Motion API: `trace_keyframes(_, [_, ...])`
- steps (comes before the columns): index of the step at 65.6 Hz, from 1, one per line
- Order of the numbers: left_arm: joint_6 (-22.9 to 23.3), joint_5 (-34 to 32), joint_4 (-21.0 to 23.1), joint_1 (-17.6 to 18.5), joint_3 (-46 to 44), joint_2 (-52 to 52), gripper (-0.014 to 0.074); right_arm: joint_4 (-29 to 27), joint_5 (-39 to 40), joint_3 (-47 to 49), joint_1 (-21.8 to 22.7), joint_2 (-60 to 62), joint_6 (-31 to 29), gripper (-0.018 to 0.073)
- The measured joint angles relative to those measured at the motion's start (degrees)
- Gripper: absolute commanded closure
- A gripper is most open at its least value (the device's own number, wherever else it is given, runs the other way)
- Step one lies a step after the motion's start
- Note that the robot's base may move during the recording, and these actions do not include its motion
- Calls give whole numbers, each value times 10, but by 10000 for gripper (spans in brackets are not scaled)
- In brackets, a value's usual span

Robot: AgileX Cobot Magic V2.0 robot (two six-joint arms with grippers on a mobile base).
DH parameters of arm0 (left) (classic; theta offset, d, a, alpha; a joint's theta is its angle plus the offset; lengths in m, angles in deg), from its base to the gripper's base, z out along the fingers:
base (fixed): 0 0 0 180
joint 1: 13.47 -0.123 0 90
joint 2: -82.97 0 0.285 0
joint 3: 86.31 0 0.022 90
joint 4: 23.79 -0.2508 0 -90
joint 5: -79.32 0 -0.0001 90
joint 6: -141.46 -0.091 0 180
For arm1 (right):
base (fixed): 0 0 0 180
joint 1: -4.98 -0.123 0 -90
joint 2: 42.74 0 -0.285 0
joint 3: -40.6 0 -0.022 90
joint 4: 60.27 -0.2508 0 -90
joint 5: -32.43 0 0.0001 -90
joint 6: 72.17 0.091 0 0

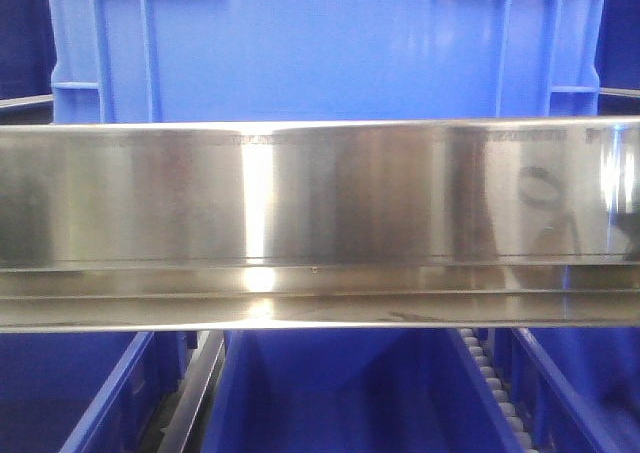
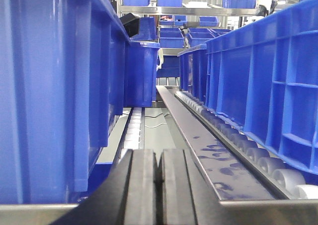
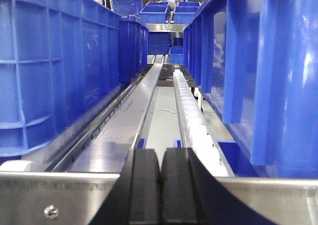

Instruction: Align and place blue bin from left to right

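Left gripper point(image 2: 158, 178): jaws clenched, pad against pad, gripping nothing, low over the roller track point(image 2: 278, 173). Right gripper point(image 3: 160, 180): likewise clenched and empty. Blue bin point(image 1: 320, 48) stands at the shelf's front edge, just behind the steel rail point(image 1: 320, 193).

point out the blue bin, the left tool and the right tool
blue bin point(image 1: 320, 43): front-facing view, middle of its smooth front panel
left tool point(image 2: 159, 160): left wrist view, seam between its closed fingertips
right tool point(image 3: 160, 160): right wrist view, seam between its closed fingertips
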Motion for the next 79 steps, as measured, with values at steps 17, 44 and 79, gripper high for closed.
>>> trace_keyframes(17, [0,0,0,0,0,0,707,0,0,0,0,0,0,638])
trace_keyframes(44, [0,0,0,0,0,0,707,0,0,0,0,0,0,638])
trace_keyframes(79, [0,0,3,0,0,0,707,0,30,0,0,0,0,638])
